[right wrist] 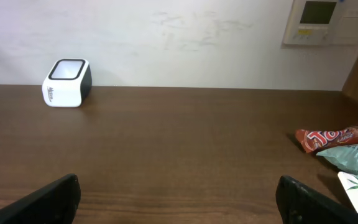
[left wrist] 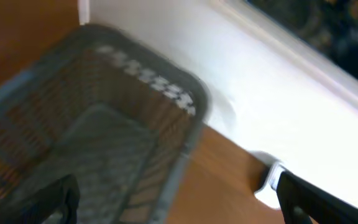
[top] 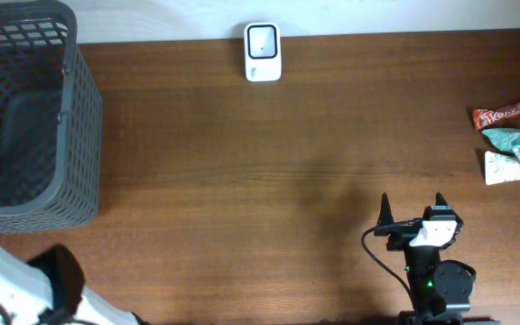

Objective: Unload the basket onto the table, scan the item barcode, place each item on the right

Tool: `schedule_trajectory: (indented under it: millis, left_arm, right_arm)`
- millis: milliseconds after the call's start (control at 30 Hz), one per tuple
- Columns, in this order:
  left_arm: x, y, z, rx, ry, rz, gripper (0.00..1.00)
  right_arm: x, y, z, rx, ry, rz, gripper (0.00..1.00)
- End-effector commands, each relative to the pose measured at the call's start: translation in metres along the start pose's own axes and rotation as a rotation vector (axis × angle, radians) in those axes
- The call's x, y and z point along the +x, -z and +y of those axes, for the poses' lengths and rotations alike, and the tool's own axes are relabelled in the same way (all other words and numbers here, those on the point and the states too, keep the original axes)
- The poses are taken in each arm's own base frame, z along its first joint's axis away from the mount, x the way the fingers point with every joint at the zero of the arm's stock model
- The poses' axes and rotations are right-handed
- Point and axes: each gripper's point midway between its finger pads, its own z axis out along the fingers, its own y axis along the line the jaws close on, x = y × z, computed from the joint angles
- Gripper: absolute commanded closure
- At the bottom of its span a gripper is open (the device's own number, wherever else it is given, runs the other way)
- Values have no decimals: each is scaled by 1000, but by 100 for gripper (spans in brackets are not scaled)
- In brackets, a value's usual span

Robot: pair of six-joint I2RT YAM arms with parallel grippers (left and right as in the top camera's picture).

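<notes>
A white barcode scanner (top: pixel 262 51) stands at the table's far edge; the right wrist view shows it far left (right wrist: pixel 67 83). Three wrapped items lie at the right edge: a red snack bar (top: pixel 506 114), a teal packet (top: pixel 519 143) and a white packet (top: pixel 508 168). My right gripper (top: pixel 413 206) is open near the front edge, left of the items, with bare wood between its fingers (right wrist: pixel 48 199). My left gripper (left wrist: pixel 179 205) is open and empty, facing the grey basket (left wrist: pixel 135 74), with the scanner (left wrist: pixel 266 190) peeking beside its right finger.
A large grey mesh basket (top: pixel 79 135) fills the far left of the table. My left arm's white body (top: pixel 25 289) sits at the front left corner. A wall panel (right wrist: pixel 322 18) hangs behind the table.
</notes>
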Motion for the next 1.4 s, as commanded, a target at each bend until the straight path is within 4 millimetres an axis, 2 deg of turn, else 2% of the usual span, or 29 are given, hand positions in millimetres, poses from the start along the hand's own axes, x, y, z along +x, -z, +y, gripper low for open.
schedule_trajectory:
  millis: [0,67,167,233,333,400,433,533,600,633,733,933,1033,1267,1367]
  left_arm:
    - [12,53,-58,139,-235,-76,1]
    - [35,63,-76,191,-275,-76,1]
    - [71,72,-89,277,-317,-88,1]
    - [105,73,-90,335,-361,-110,1]
    - [158,75,-80,393,-431,-133,1]
    - [191,67,-74,428,-462,-130,1]
    - [210,57,-71,442,-477,-119,1]
    - [240,35,-73,491,-538,-134,1]
    - [271,18,-71,552,-553,-219,1]
    - [278,14,-68,554,-565,-244,1]
    - [312,-7,-39,509,-565,-331,1]
    - [335,-25,0,448,-533,-489,1]
    - [337,-31,15,387,-517,-515,1]
    - [332,-32,33,299,-516,-557,1]
    - [341,-39,37,286,-527,-506,1]
  right_arm:
    - [3,0,-2,8,-2,4,1]
    - [3,0,-2,8,-2,4,1]
    - [3,0,-2,8,-2,4,1]
    - [3,0,-2,8,-2,4,1]
    - [3,0,-2,8,-2,4,1]
    - [3,0,-2,8,-2,4,1]
    - [3,0,-2,8,-2,4,1]
    - [3,0,-2,8,-2,4,1]
    - [3,0,-2,8,-2,4,1]
    - [3,0,-2,8,-2,4,1]
    - [3,0,-2,8,-2,4,1]
    - [3,0,-2,8,-1,4,1]
    - [3,0,-2,8,-2,4,1]
    - [3,0,-2,8,-2,4,1]
    - [3,0,-2,8,-2,4,1]
